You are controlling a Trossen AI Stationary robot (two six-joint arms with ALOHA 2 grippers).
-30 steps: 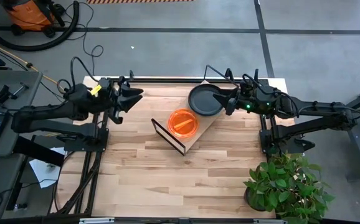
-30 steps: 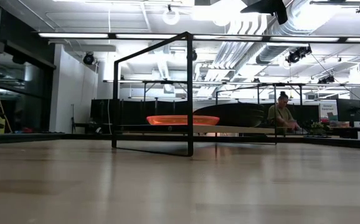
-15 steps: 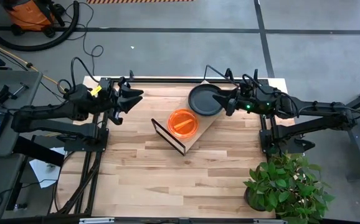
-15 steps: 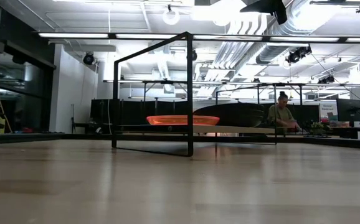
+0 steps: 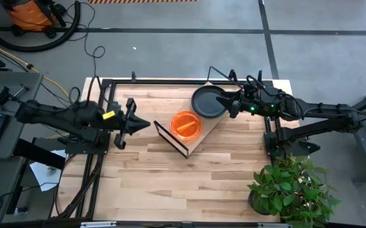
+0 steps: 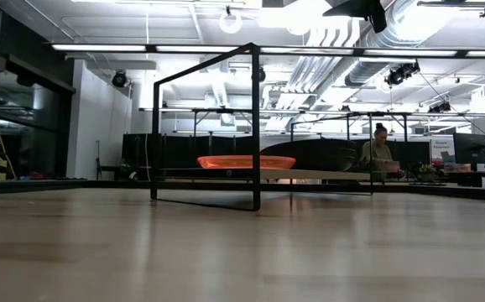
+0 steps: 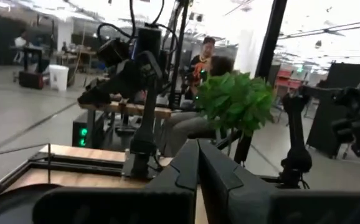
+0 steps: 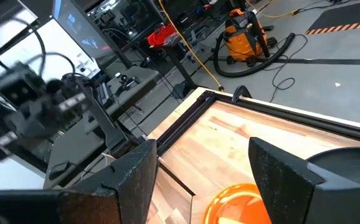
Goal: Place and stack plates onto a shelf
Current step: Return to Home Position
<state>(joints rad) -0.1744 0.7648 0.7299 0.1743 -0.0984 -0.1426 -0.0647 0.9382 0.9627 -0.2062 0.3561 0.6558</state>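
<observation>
Right gripper [image 5: 228, 104], released and empty, is hovering over the rim of the black plates [image 5: 205, 101], seemingly not touching, at the shelf's [image 5: 195, 142] far end; left gripper [image 5: 134, 124], clenched, is moving well apart.

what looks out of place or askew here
Nothing spilled or damaged. One oddity: the shelf stands skewed to the edges of the table. The orange plates and the black plates sit level on it, side by side.

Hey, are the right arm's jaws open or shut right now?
Open. The right wrist view shows the right gripper with its two dark fingers wide apart and nothing held between them.
</observation>
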